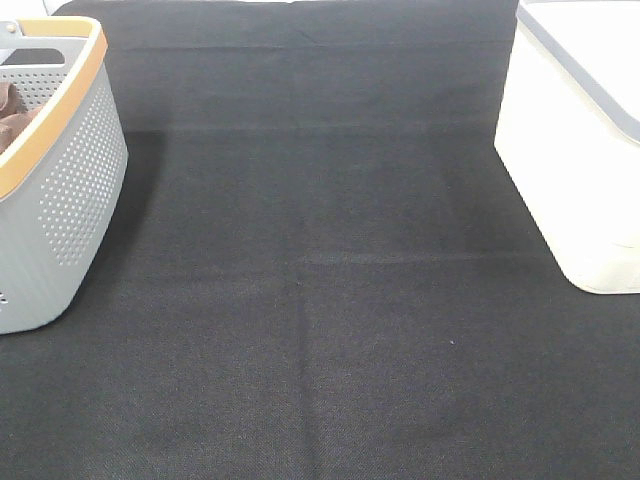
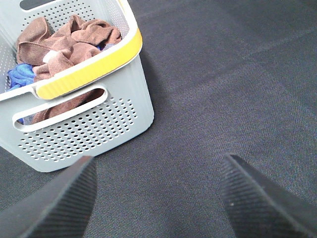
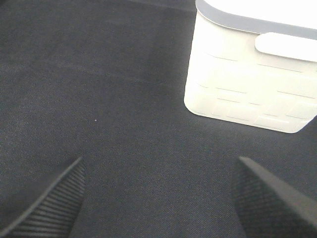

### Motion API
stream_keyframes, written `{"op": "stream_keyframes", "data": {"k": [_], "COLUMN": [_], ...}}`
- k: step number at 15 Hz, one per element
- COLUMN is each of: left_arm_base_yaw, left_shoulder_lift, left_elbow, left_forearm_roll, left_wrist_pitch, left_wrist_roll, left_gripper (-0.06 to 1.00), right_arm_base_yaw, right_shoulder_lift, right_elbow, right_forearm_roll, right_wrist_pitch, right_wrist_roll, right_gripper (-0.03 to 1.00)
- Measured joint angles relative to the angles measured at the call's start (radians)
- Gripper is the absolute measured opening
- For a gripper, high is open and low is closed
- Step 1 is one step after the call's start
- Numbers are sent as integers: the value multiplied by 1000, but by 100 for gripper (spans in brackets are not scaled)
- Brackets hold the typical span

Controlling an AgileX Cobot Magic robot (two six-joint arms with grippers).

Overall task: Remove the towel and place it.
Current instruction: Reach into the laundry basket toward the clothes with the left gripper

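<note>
The reddish-brown towel (image 2: pixel 64 42) lies crumpled inside a grey perforated basket (image 2: pixel 89 134) with a yellow rim, on top of a blue cloth (image 2: pixel 20 75). In the exterior high view only a small brown patch of the towel (image 1: pixel 12 112) shows in the basket (image 1: pixel 70 190) at the far left. My left gripper (image 2: pixel 156 198) is open and empty, above the dark mat beside the basket. My right gripper (image 3: pixel 158 203) is open and empty, above the mat near a white bin (image 3: pixel 247 74). Neither gripper shows in the exterior high view.
A white bin with a grey rim (image 1: pixel 575 130) stands at the right edge of the table. A black fabric mat (image 1: pixel 320 300) covers the table between the basket and the bin.
</note>
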Motion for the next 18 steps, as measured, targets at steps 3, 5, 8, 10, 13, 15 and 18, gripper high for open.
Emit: {"op": "stream_keyframes", "data": {"k": [3,5,8,10,13,15,18], "left_arm_base_yaw": [0,0,0,0,0,0,0], "left_shoulder_lift": [0,0,0,0,0,0,0], "left_elbow": [0,0,0,0,0,0,0], "left_forearm_roll": [0,0,0,0,0,0,0], "left_wrist_pitch": [0,0,0,0,0,0,0], "left_wrist_roll": [0,0,0,0,0,0,0], "left_gripper": [68,68,68,68,68,68,68], "right_arm_base_yaw": [0,0,0,0,0,0,0], "right_shoulder_lift": [0,0,0,0,0,0,0], "right_elbow": [0,0,0,0,0,0,0], "right_forearm_roll": [0,0,0,0,0,0,0], "right_wrist_pitch": [0,0,0,0,0,0,0], "right_wrist_roll": [0,0,0,0,0,0,0], "right_gripper": [77,77,77,77,77,77,77]}}
